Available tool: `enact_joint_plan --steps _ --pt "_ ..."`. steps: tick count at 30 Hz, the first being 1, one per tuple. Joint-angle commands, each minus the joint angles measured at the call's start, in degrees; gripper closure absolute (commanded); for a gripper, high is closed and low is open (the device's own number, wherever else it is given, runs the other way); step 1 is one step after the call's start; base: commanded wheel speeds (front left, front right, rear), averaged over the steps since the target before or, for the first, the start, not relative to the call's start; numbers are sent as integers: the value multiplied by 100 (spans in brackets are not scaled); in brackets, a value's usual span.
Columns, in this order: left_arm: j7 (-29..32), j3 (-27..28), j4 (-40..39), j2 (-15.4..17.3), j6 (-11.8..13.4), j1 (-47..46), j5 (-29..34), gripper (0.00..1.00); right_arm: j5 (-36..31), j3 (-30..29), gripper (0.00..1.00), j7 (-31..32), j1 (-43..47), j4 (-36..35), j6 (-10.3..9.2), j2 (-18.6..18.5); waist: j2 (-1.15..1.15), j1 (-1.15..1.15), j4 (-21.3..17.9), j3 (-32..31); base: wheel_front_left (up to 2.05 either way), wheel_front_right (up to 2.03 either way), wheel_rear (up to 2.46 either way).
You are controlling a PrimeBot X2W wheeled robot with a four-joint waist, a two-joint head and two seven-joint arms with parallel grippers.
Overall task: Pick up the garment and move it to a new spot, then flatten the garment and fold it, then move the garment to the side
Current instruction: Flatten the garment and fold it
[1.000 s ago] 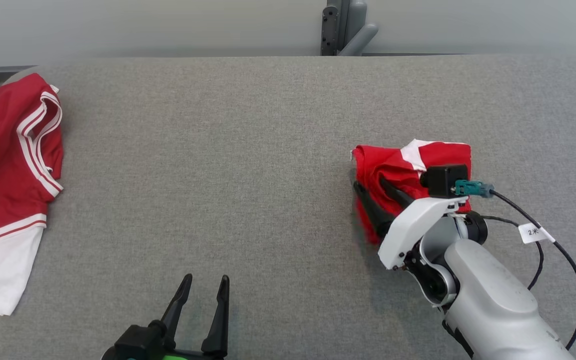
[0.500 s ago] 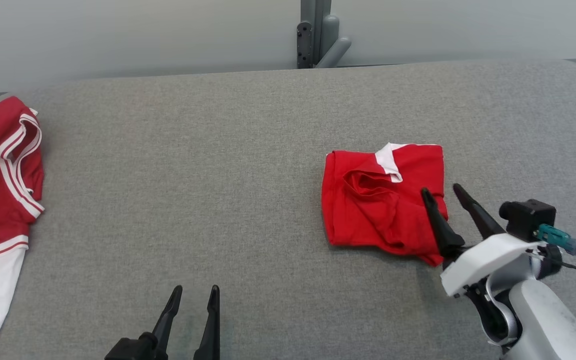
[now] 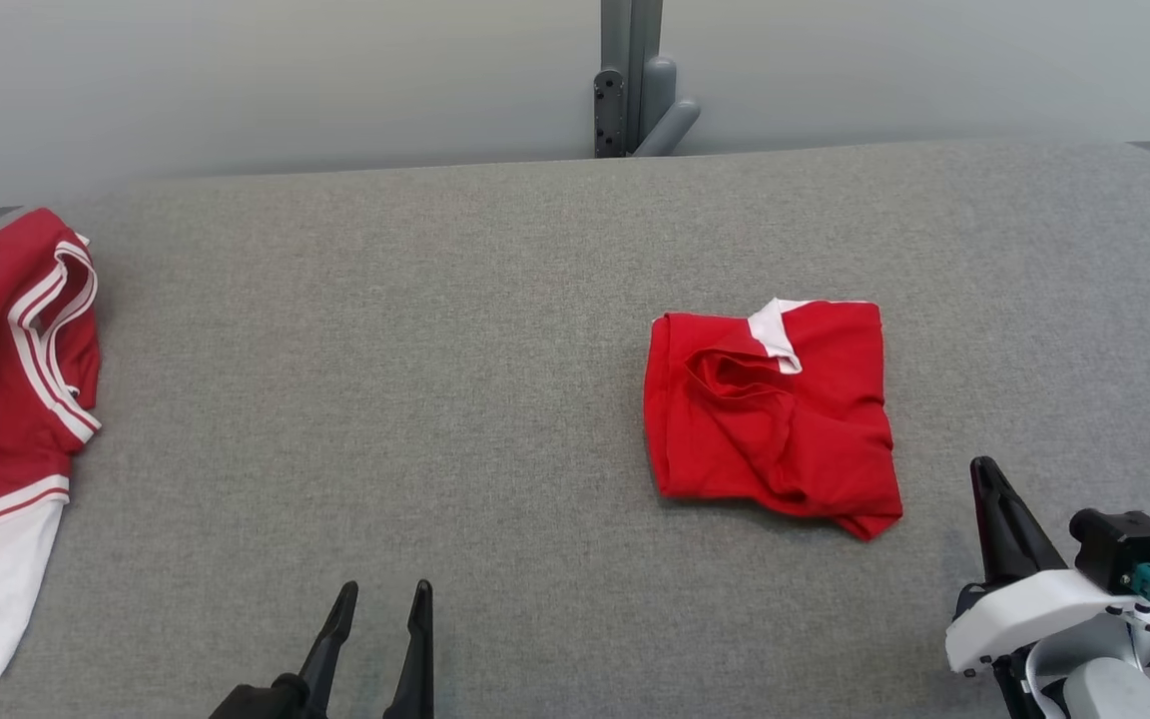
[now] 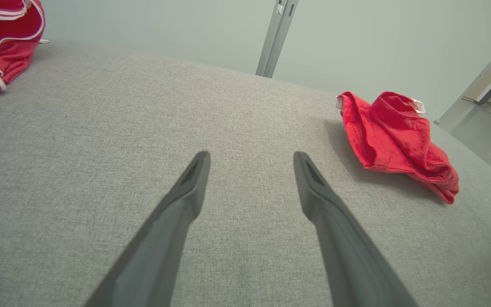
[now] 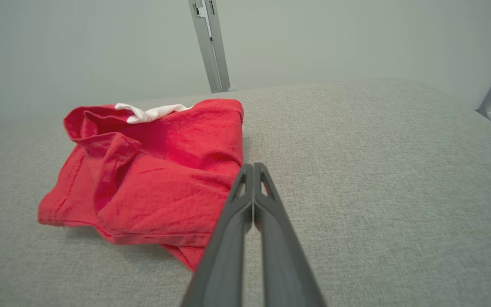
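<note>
**Folded garment lies free on the counter, both grippers clear of it**

The grey cloth-covered counter [image 3: 535,260] carries everything, and places here are given from the folded garment. Well to that garment's left, at the counter's edge, a red-and-white shirt [image 3: 6,399] lies spread and partly hanging off. It looks like a separate piece waiting its turn.

The garment [image 3: 770,409] itself is a compact red square with a white strip showing at its far edge. It rests flat on the counter with nothing touching it. Its near corner is a little loose and its top layer rumpled, so the fold is rough but seems to be holding. Judging by this, the fold still needs smoothing before the move to the side.

The right gripper [image 3: 984,479] sits near the garment's near right corner and apart from it. Its jaws are pressed fully together and hold nothing, probably to smooth the garment next. The left gripper [image 3: 385,589] hovers low over bare counter, well to the garment's near left. Its jaws are spread wide and empty, which keeps it out of the way.
</note>
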Motion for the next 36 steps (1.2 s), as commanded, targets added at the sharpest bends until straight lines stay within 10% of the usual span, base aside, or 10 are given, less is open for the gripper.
enact_joint_plan --steps 1,20,36 --pt "-15 19 6 1 10 66 -26 0 -50 -14 100 -39 -51 12 0 18 20 0 36 42 0 0 0" --pt "-16 44 -18 1 -7 -394 1 0 -298 1040 100 -139 -1801 1732 -1 408 20 0 411 612 0 0 0" --pt "-16 55 -64 1 57 -290 -101 0 15 1971 100 -145 -1615 1224 -1 534 20 0 413 523 0 0 0"
